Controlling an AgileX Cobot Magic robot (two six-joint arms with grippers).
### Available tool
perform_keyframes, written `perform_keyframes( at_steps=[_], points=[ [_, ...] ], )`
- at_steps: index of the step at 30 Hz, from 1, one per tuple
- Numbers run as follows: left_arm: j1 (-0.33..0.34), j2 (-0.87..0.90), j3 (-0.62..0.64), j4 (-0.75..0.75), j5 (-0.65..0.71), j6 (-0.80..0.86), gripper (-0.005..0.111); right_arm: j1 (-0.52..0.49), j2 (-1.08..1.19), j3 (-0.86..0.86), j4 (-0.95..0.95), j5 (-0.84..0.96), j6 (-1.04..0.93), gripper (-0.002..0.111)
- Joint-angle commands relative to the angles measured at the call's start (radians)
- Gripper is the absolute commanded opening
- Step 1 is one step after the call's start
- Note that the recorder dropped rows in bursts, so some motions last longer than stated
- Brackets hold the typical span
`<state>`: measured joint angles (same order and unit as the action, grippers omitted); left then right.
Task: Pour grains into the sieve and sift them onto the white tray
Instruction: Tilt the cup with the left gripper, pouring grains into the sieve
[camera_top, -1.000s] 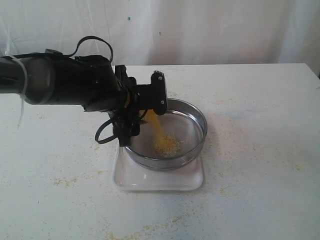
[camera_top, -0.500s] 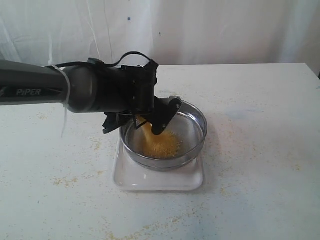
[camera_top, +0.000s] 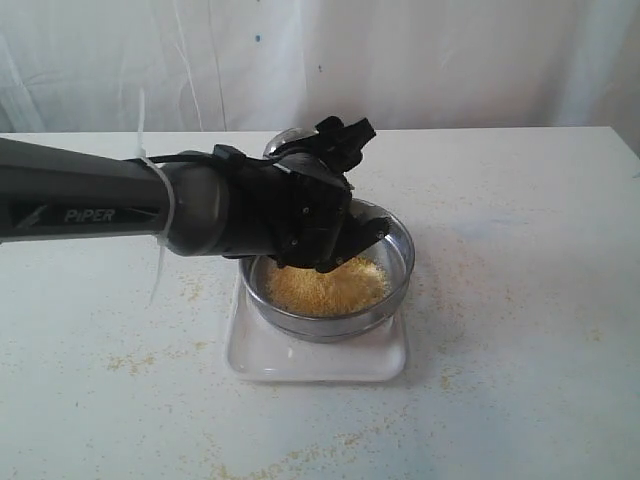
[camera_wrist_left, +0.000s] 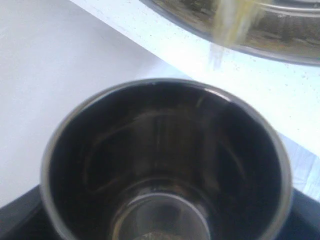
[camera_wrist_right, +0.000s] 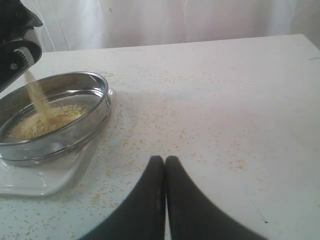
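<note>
My left gripper (camera_top: 352, 188) is shut on a small steel cup (camera_wrist_left: 165, 150), tipped steeply over the sieve (camera_top: 400, 243); only the cup's shiny base (camera_top: 287, 140) shows behind the wrist in the exterior view. A thin stream of grains (camera_wrist_right: 39, 100) falls from the cup onto a yellow-tan pile of grains (camera_top: 325, 285) spread on the mesh. The sieve rests on the white tray (camera_top: 310, 362). The left wrist view looks into the cup's dark inside. My right gripper (camera_wrist_right: 165, 161) is shut on nothing, low over the table to the right of the sieve (camera_wrist_right: 95, 107).
Stray yellowish specks (camera_top: 135, 360) lie scattered over the white table (camera_top: 520, 300), thickest around the tray. A white curtain (camera_top: 450, 60) hangs behind the table's far edge.
The left wrist has rolled further and risen, tipping the cup more steeply. The grain pile in the sieve has grown and spread across the mesh.
</note>
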<state>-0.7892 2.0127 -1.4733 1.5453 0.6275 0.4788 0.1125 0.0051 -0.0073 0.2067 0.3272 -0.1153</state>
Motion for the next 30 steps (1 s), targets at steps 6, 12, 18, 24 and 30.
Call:
perform_keyframes(
  at_steps=[6,12,18,24,30],
  points=[
    [-0.044,0.002,-0.006,0.089,0.117,0.012,0.000,-0.004,-0.005,0.007,0.006,-0.008,0.001,0.000],
    [-0.041,0.002,-0.006,0.042,0.169,0.015,0.000,-0.004,-0.005,0.007,0.006,-0.008,0.001,0.000],
    [-0.064,-0.017,-0.006,0.063,0.151,-0.014,0.000,-0.004,-0.005,0.007,0.006,-0.008,0.001,0.000],
    [-0.072,-0.045,-0.006,0.057,0.166,-0.016,0.000,-0.004,-0.005,0.007,0.006,-0.008,0.001,0.000],
    [-0.060,-0.127,-0.006,-0.067,0.263,-0.479,0.000,-0.004,-0.005,0.007,0.006,-0.008,0.001,0.000]
  ],
)
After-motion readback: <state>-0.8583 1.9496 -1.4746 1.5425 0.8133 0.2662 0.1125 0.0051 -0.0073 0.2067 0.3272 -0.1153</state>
